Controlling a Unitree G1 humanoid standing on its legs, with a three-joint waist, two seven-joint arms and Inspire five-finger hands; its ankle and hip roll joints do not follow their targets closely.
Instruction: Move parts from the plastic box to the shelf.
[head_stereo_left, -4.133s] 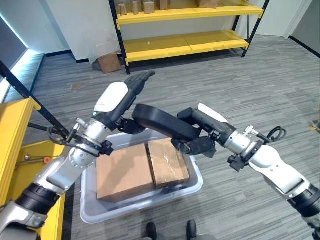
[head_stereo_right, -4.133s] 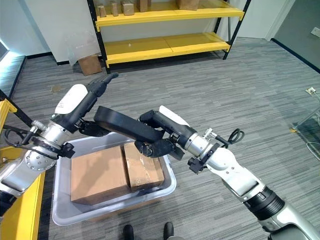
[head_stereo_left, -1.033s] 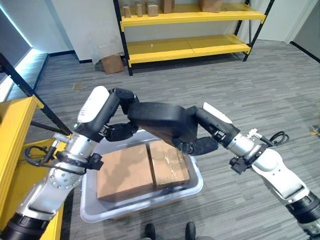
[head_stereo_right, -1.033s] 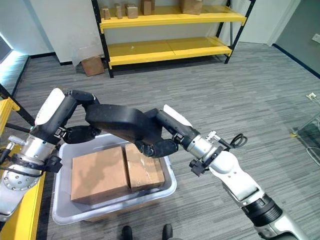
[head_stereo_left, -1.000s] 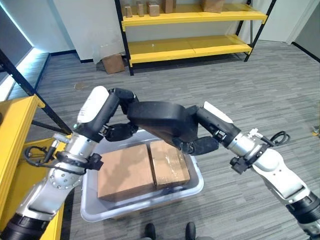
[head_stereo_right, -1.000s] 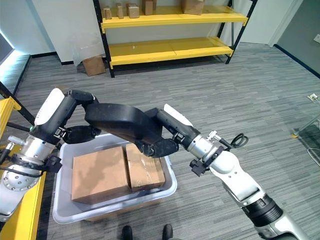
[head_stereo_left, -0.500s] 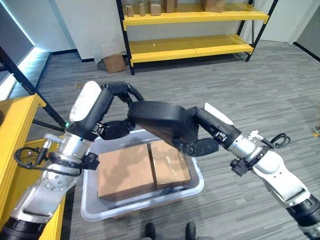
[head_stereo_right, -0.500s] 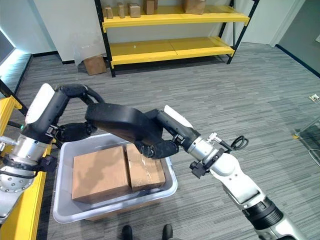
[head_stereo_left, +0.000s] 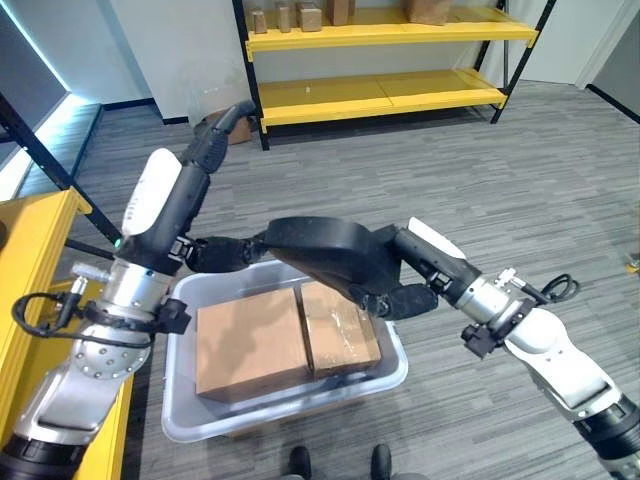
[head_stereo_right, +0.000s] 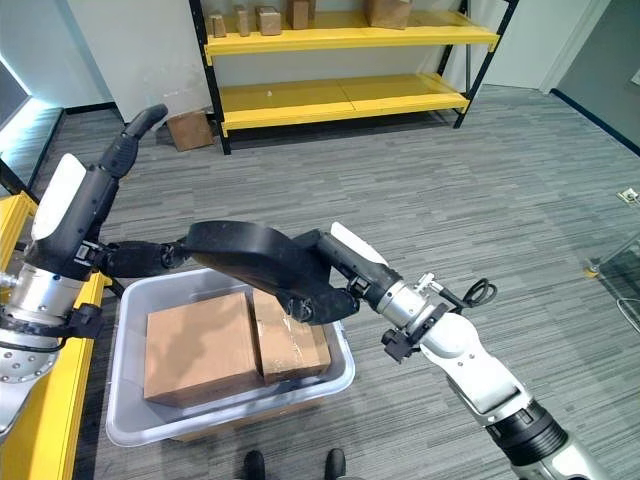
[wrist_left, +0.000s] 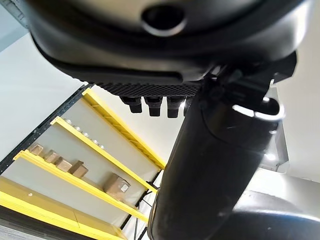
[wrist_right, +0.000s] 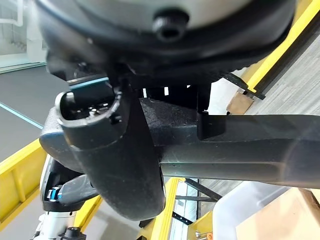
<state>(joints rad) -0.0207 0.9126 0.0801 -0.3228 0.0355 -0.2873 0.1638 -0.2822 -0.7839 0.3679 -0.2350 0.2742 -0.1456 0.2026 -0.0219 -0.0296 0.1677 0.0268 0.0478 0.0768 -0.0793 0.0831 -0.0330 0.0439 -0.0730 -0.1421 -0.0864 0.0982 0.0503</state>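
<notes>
A long black curved part (head_stereo_left: 330, 255) hangs level above the clear plastic box (head_stereo_left: 290, 388). My right hand (head_stereo_left: 405, 292) is shut on its right end, thumb underneath and fingers behind its far side, and the part (wrist_right: 240, 145) crosses the right wrist view past the thumb. My left hand (head_stereo_left: 160, 205) is open, its fingers straight and pointing up and away from the part, while its thumb (head_stereo_left: 225, 252) reaches to the part's left end. Two brown cardboard boxes (head_stereo_left: 250, 345) lie side by side in the plastic box. The yellow shelf (head_stereo_left: 380, 90) stands across the grey floor at the back.
Several small cardboard boxes (head_stereo_left: 285, 17) stand on the shelf's upper level. Another small carton (head_stereo_left: 230, 125) and a plastic bag sit on the floor by the shelf's left post. A yellow rack (head_stereo_left: 30, 260) with a black brace stands close on my left.
My left hand's fingers have uncurled from over the part's left end and swung straight up. The part has sunk a little and is still held by my right hand.
</notes>
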